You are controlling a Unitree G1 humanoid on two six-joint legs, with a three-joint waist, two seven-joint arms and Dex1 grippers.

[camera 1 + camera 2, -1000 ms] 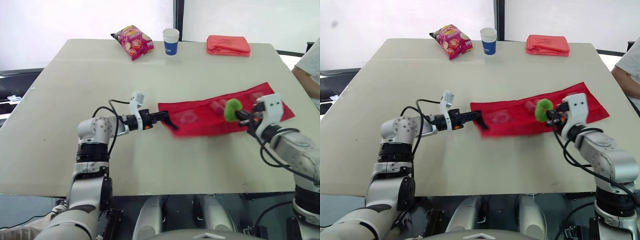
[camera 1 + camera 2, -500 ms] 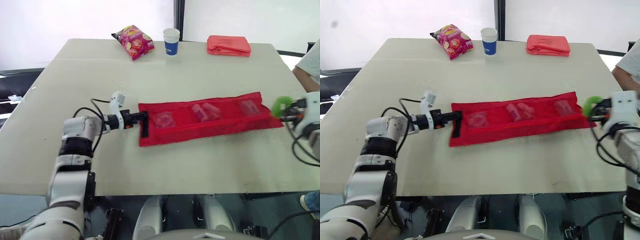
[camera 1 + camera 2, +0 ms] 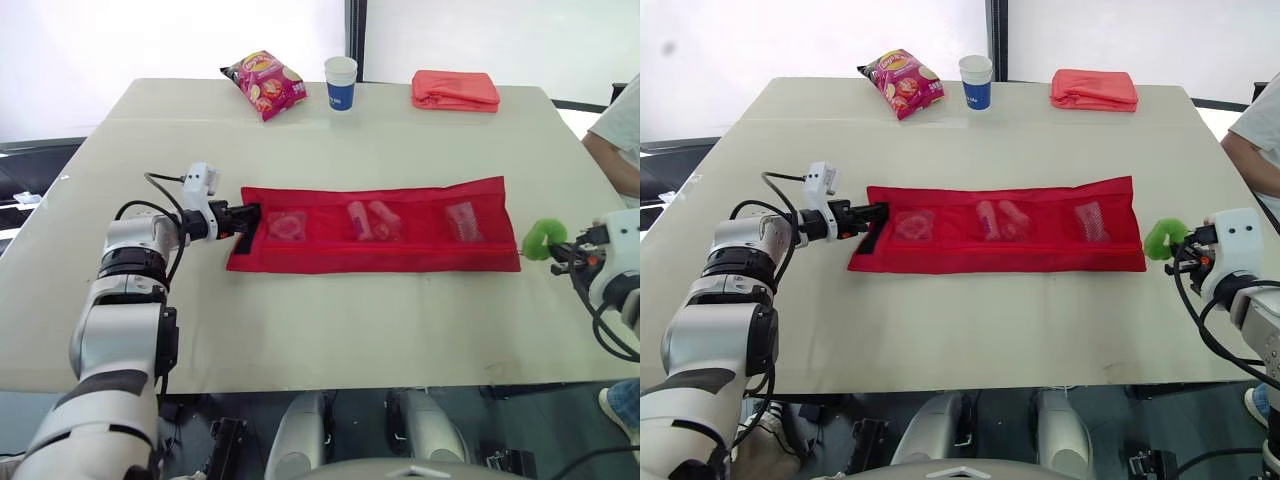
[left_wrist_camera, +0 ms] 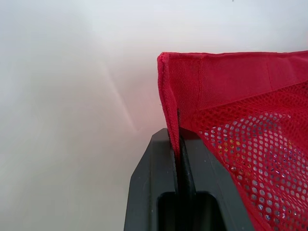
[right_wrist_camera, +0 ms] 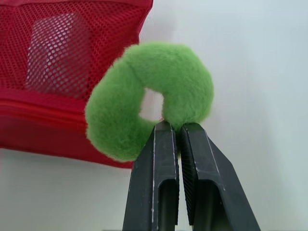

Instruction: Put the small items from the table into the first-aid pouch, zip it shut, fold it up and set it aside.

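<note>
You have the first-aid pouch (image 3: pixel 375 230) lying flat and unrolled on the table (image 3: pixel 300 330), about mid-table. It is a long, narrow rectangle of red woven fabric. Its upper face is red open mesh divided into three pockets in a row.

Pocket contents, seen through the mesh:
- left pocket (image 3: pixel 287 226): one roundish clear packet
- middle pocket (image 3: pixel 368 220): two small pale pink pieces side by side
- right pocket (image 3: pixel 463 220): one small whitish packet

Long axis: it runs straight across the table from your left to your right. The long edges lie roughly parallel to the near table edge. The right end looks a little wider than the left.

The left gripper (image 3: pixel 243 218) is at the pouch's left short end. In the left wrist view its two black fingers are closed tight on the folded red hem at the corner. The fabric is nipped between them and the mesh sits just beside the fingers.

The right gripper (image 3: pixel 560 252) is just off the pouch's right end, near the near corner. Its fingers are pinched on a fluffy green ring (image 5: pixel 178 72), soft and plush with a small hole through the middle. The ring is joined to the pouch.

Along the far edge of the table, well apart from the pouch:
- a glossy crinkled snack bag (image 3: pixel 265 83)
- a white and blue paper cup (image 3: pixel 341 82)
- a folded red bundle (image 3: pixel 456 90)

A person's arm (image 3: pixel 615 140) shows at the right edge.
</note>
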